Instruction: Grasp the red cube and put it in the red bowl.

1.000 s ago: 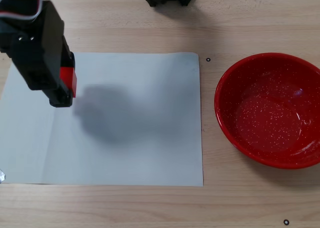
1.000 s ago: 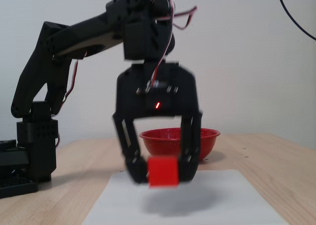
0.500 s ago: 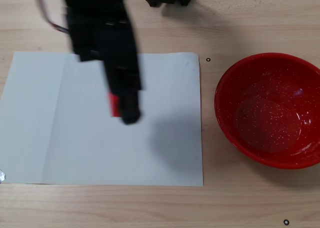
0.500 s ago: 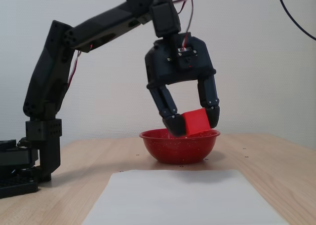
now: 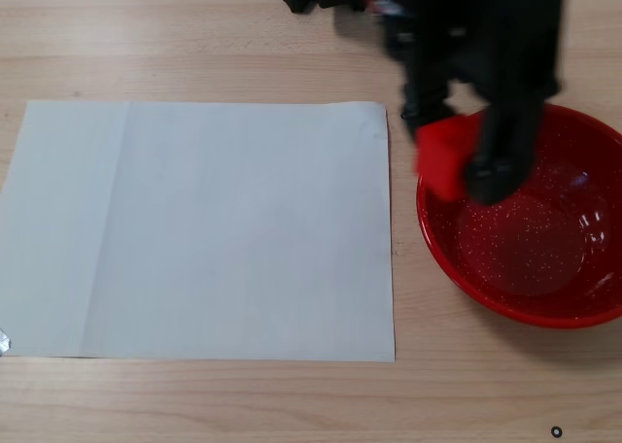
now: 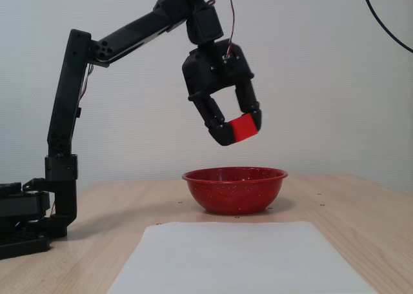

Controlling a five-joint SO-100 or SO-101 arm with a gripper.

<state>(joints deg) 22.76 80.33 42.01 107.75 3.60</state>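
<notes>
1. Arm [image 6: 122, 36]: matte black, blocky printed segments, boxy servo joints.
2. End effector [image 6: 237, 127]: black, two thick curved fingers.
3. Thin dark cable [image 6: 222, 10] loops at 12 o'clock above the wrist.

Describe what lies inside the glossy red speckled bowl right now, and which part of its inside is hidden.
The glossy red speckled bowl looks empty. The small red cube hangs above it, clamped in the black two-finger gripper. Seen from above, the gripper covers the bowl's upper left inside; from the side, its wall hides the interior.
</notes>
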